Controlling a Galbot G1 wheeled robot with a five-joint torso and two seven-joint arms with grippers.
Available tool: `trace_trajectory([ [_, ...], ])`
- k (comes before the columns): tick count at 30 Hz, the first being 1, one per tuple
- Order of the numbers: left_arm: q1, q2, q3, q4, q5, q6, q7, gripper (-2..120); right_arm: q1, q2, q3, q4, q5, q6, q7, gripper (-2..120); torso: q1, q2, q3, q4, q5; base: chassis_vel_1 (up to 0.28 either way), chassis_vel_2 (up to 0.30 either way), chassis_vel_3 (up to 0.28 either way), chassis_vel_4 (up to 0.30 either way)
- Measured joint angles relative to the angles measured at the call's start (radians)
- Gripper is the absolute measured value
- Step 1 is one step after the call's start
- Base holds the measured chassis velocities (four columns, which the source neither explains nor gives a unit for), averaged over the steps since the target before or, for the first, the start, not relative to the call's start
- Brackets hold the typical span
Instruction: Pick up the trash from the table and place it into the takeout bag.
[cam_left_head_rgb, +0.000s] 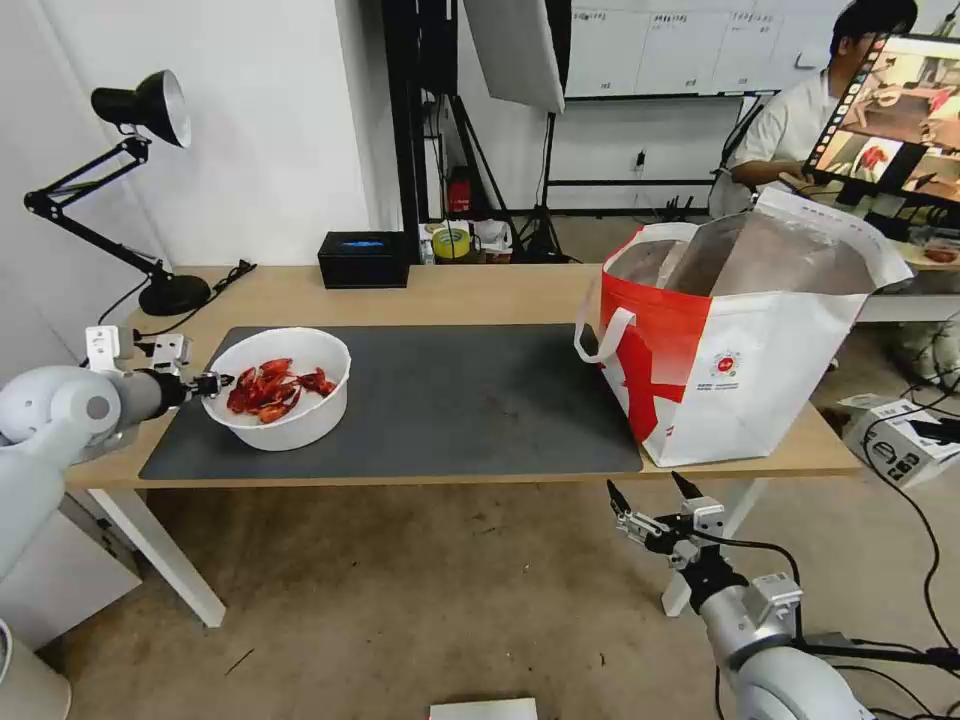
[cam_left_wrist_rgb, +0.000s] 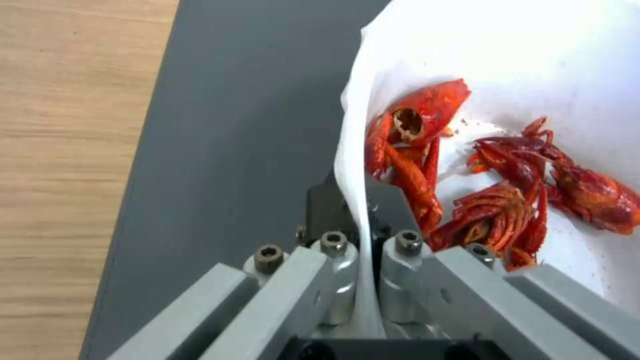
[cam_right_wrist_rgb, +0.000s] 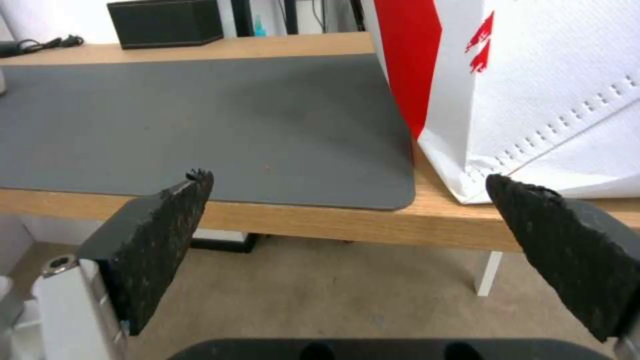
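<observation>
White round bowl of red crayfish shells (cam_left_head_rgb: 285, 390) pinched at its rim by the left end effector (cam_left_head_rgb: 212, 383)

Left end effector (cam_left_wrist_rgb: 365, 220) is clamped on the thin bowl wall, one finger inside by the shells (cam_left_wrist_rgb: 507, 200) and one outside, a hold that looks meant to lift the bowl (cam_left_wrist_rgb: 533, 60) level so nothing spills; it sits at the left end of the dark grey rectangular mat (cam_left_head_rgb: 450, 400) on the long light-wood counter (cam_left_head_rgb: 480, 285), well apart from the boxy white takeout bag with red side panels (cam_left_head_rgb: 740, 360), which stands open-mouthed at the counter's right edge. Bare mat between them leaves open room to carry across. Right end effector (cam_left_head_rgb: 652, 500) hangs below the counter's front edge, spread wide and holding nothing, near the bag's lower corner (cam_right_wrist_rgb: 533, 100)
</observation>
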Motion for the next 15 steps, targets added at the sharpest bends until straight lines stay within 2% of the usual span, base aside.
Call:
trace_trajectory([
  [7,-0.004,-0.005,-0.003,-0.010,-0.007,-0.011,-0.008,0,0.000,0.000,0.000,0.000,0.000,0.000,0.000,100,0.000,0.000,0.000,0.0000,-0.0001,0.000,0.000,0.000,0.000],
  [15,-0.058,-0.005,0.001,-0.070,-0.051,-0.016,-0.035,0,0.000,0.000,0.000,0.000,0.000,0.000,0.000,100,0.000,0.000,0.000,0.0000,0.0000,0.000,0.000,0.000,0.000],
])
